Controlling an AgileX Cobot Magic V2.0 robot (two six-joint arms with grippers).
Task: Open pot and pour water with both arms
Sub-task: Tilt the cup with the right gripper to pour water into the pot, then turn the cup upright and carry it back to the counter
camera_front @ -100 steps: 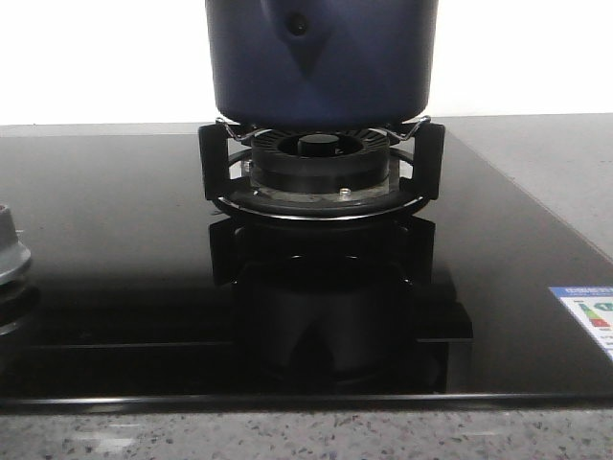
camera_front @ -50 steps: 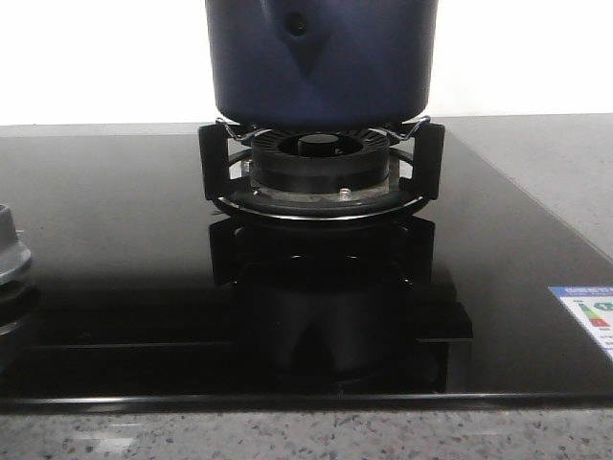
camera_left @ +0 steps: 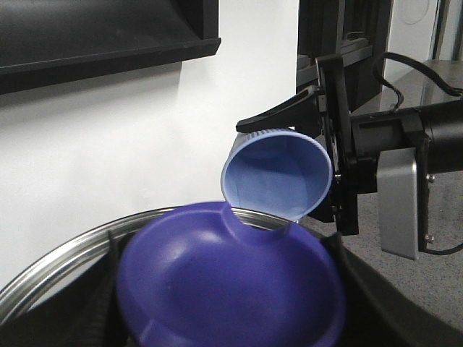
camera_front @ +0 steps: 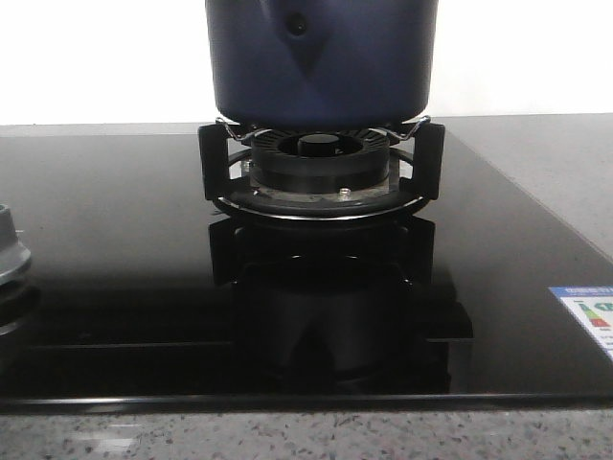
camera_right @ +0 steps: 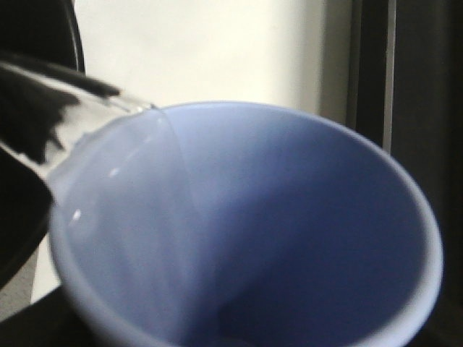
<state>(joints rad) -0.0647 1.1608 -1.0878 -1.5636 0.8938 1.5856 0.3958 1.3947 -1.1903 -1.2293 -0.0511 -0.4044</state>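
Surface: glossy black glass hob (camera_front: pixel 115 249) set in a grey speckled stone bench (camera_front: pixel 556 153), white wall behind.
Far left of hob: grey metal burner cap (camera_front: pixel 8 254), cut off by the picture's edge.
Pot: large dark navy-blue matte round pot (camera_front: pixel 321 62) stands upright on the black iron burner grate (camera_front: pixel 321 177) at mid-hob; its triangular riveted handle mount (camera_front: pixel 305 34) faces the front camera; its top is out of the front view.
Right of hob: coloured energy label (camera_front: pixel 589 316) at the near right corner.
Left jaws: blurred and dark in the left wrist view on both sides of a purple-blue round knob, the handle of the steel-rimmed lid (camera_left: pixel 231 285), held between them.
Right gripper (camera_left: pixel 329 144): black jaws closed on the sides of a pale blue plastic cup (camera_left: pixel 278 173), tilted mouth-down just above the pot rim.
Cup from the right wrist: clear water (camera_right: pixel 123 217) lies along the lower inner wall toward the lip.
In the way: the lid sits between the left camera and the pot's inside.
Change: the front view matches the earlier frames; the pot has not shifted.
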